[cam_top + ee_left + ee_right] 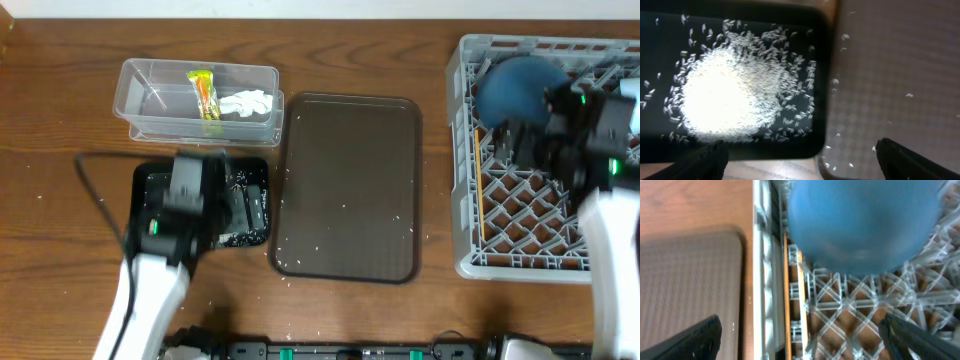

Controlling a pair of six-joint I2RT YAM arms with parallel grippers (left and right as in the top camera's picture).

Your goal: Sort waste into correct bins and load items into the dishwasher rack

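At the far left of the tabletop [60, 90], the clear tub [140, 85] holds the snack wrapper [203, 92] and, just to its right, the crumpled tissue [246, 103] (the wrapper's print is too small to read). Nearer, the black tray [765, 15] carries a heap of rice [720, 97], thick in the middle and thinning into stray grains toward the edges. To its right, their edges close together, lies the brown serving tray [350, 160], with only scattered grains on it; a few more dot the wood beside it.

On the right, the dishwasher rack [465, 200] contains the dark-blue dish [510, 88] at its far left corner, and the chopsticks [787, 295] lie along the inside of its left wall, running near to far.

The left arm reaches up from the near edge and hangs over the black tray, its left end effector [800, 149] spread wide and holding nothing. The right arm leans over the rack, just nearer than the dish; the right end effector [801, 325] is likewise wide and empty, above the lattice floor.
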